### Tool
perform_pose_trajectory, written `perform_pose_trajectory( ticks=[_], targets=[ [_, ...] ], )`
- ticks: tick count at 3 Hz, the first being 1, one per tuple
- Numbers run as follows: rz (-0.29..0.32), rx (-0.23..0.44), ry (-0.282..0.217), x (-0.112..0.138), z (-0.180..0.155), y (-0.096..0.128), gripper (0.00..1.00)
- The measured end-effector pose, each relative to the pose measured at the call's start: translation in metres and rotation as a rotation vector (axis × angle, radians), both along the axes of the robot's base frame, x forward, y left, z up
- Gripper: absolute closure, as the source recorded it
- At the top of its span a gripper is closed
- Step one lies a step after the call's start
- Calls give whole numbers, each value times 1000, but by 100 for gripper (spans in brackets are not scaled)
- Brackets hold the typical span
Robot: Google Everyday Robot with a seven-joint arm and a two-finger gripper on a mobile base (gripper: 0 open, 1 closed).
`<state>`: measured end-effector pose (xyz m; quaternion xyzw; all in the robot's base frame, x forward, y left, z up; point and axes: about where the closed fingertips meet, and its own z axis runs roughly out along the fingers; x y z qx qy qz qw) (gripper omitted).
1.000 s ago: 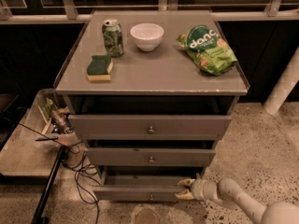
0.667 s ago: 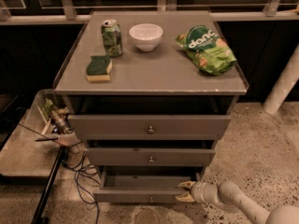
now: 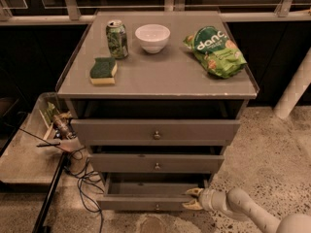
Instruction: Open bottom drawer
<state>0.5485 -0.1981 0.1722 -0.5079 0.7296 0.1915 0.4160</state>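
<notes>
The bottom drawer (image 3: 146, 202) is the lowest of three grey drawers in the cabinet. It stands pulled out, its shallow tray (image 3: 146, 188) showing, with a small round knob (image 3: 156, 207) at the front's centre. My gripper (image 3: 193, 199) reaches in from the lower right on a white arm (image 3: 243, 210). Its tan fingertips sit at the right end of the bottom drawer's front, one above and one below the front's top edge. The middle drawer (image 3: 156, 163) and top drawer (image 3: 155, 130) are above.
On the cabinet top (image 3: 160, 72) stand a green can (image 3: 117, 39), a white bowl (image 3: 152, 37), a green chip bag (image 3: 214, 50) and a green-yellow sponge (image 3: 103, 71). A low shelf with clutter (image 3: 53, 125) and cables (image 3: 82, 178) lie at the left. A white post (image 3: 294, 91) stands at right.
The bottom drawer sits about where it was, and my gripper has barely moved but is opening.
</notes>
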Motion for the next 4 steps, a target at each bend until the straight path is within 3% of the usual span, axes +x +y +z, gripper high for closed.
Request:
perform_pose_trajectory(
  ticks=[1,2,3,4],
  targets=[
    [0,0,0,0,0,0,36],
    [0,0,0,0,0,0,37],
    [0,4,-1,-2,0,0,61],
    [-6,14,-15,-30,3,-14,84]
  ],
)
